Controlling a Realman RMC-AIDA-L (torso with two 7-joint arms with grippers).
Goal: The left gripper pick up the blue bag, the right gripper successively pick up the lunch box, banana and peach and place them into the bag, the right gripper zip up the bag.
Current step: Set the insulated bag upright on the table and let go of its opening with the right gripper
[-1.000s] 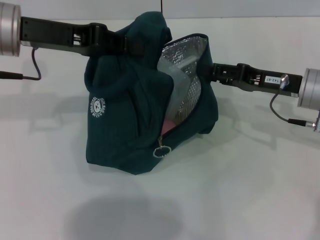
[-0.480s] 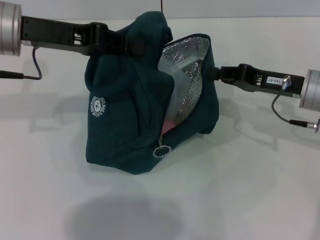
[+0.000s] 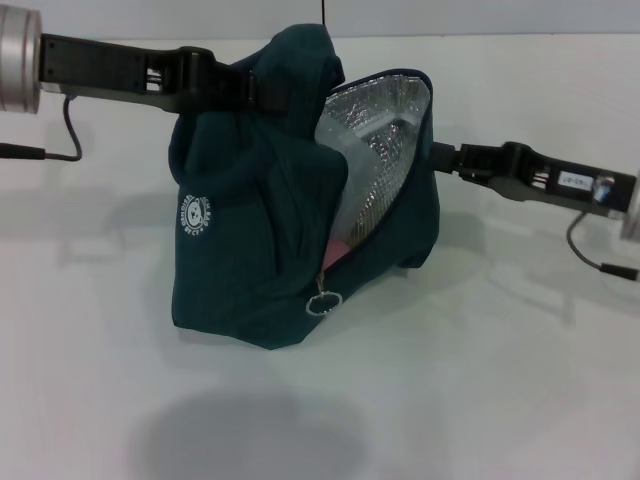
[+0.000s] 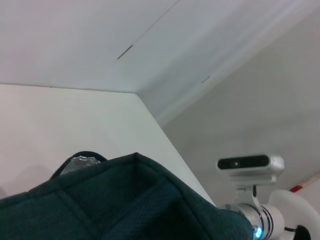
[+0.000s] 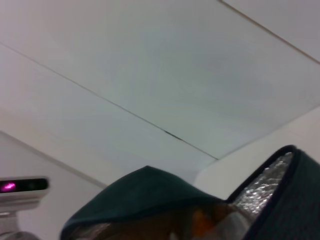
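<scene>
The left gripper [image 3: 262, 90] is a black claw on a long black arm with bolts and small slots. A shiny silver round wrist [image 3: 18, 58] sits behind it, with a thin black cable [image 3: 68, 130] curling down. The right gripper [image 3: 445, 157] is black too, with a little white label [image 3: 574, 182] and a thin black cable.
</scene>
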